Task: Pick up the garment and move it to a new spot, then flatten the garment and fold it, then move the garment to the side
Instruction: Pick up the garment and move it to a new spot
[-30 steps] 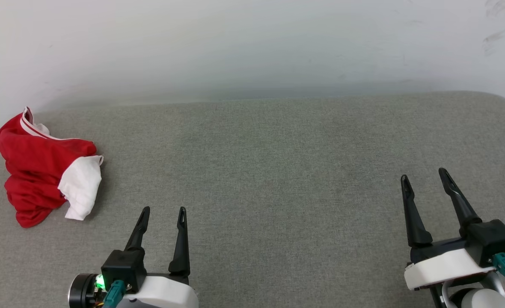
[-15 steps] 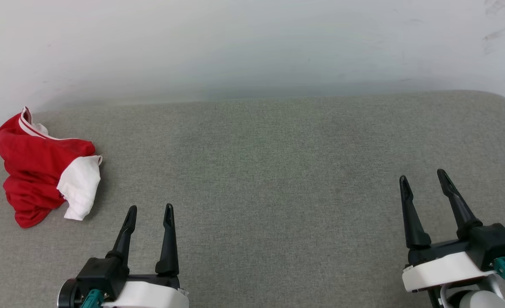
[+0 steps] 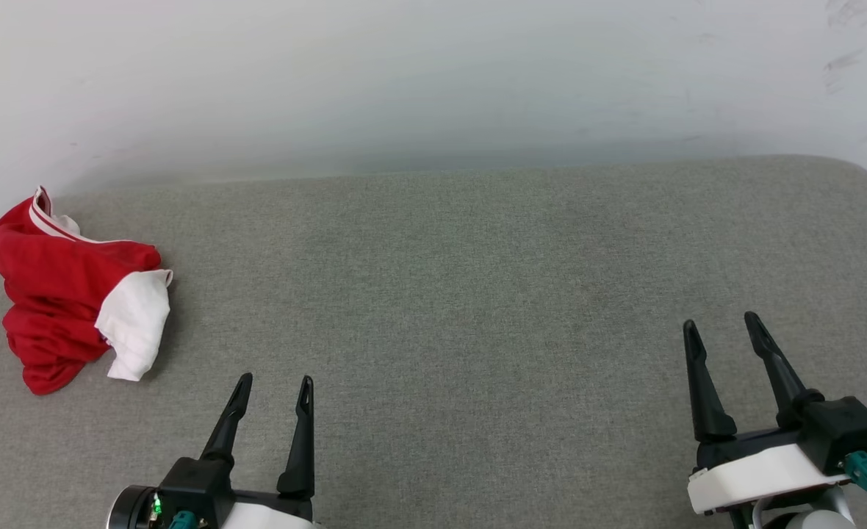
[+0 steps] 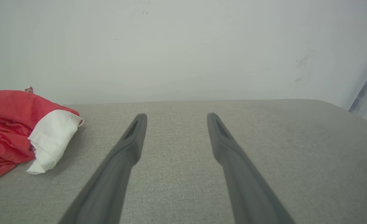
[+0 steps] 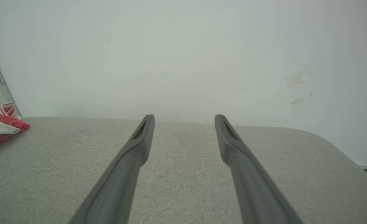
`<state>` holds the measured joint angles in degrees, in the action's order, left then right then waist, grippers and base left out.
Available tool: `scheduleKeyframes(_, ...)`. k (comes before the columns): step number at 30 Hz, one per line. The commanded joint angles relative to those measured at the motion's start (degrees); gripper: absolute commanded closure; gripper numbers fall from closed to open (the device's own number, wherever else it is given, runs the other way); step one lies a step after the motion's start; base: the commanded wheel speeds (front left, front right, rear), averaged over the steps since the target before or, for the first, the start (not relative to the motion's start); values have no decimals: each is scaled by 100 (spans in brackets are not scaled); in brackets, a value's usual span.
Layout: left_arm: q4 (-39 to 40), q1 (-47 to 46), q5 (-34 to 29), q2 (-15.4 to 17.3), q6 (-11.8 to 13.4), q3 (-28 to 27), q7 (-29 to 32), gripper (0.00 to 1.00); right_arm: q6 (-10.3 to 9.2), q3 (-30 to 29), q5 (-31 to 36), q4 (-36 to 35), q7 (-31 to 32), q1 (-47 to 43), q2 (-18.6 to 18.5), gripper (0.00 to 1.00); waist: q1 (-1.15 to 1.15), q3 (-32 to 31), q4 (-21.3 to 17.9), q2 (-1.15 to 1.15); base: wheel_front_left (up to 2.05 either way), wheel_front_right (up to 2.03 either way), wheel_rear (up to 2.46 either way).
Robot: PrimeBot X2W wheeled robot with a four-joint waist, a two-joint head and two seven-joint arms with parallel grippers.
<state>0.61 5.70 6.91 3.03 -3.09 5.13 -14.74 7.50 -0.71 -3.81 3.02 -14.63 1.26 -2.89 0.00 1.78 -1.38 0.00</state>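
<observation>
The garment (image 3: 59, 286) lies crumpled in a heap at the far left of the grey pad (image 3: 441, 279), near the pad's rear edge and the white wall (image 3: 404, 73). One white sleeve (image 3: 134, 323) faces the middle of the pad. A striped trim (image 3: 39, 209) stands up at the rear of the heap.

The left gripper (image 3: 276, 378) is positioned over the near part of the pad, right of the garment and apart from it. Its jaws stand wide, with nothing between them. In the left wrist view the fingers point toward the wall and the garment lies to their left.

The right gripper (image 3: 720, 320) is positioned over the near right part of the pad, well apart from the garment. Its jaws stand wide and empty. Whether either gripper's fingertips touch the pad cannot be told.
</observation>
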Motion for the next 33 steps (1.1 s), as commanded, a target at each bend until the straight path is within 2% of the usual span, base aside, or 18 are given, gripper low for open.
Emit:
scheduleKeyframes(1,6,61,-113,-8,-28,-16,-34,0,-2,9,84,13,-55,-35,3,0,0,1,5,0,0,0,0)
scheduleKeyframes(9,-38,39,-93,-16,-65,-19,-54,0,-2,13,33,65,-59,-41,3,0,0,24,62,0,0,0,0)
scheduleKeyframes(16,-11,-51,-74,-15,-56,-55,-49,0,-2,154,-56,24,-59,-67,2,0,0,75,303,0,0,0,0)
scheduleKeyframes(23,31,-7,-16,-16,-7,-201,-49,0,-2,343,-137,80,-58,-108,4,0,0,68,735,0,0,0,0)
scheduleKeyframes(33,17,82,-49,-16,-41,-324,-49,0,-2,623,-184,125,-58,-125,4,0,0,3,1652,0,0,0,0)
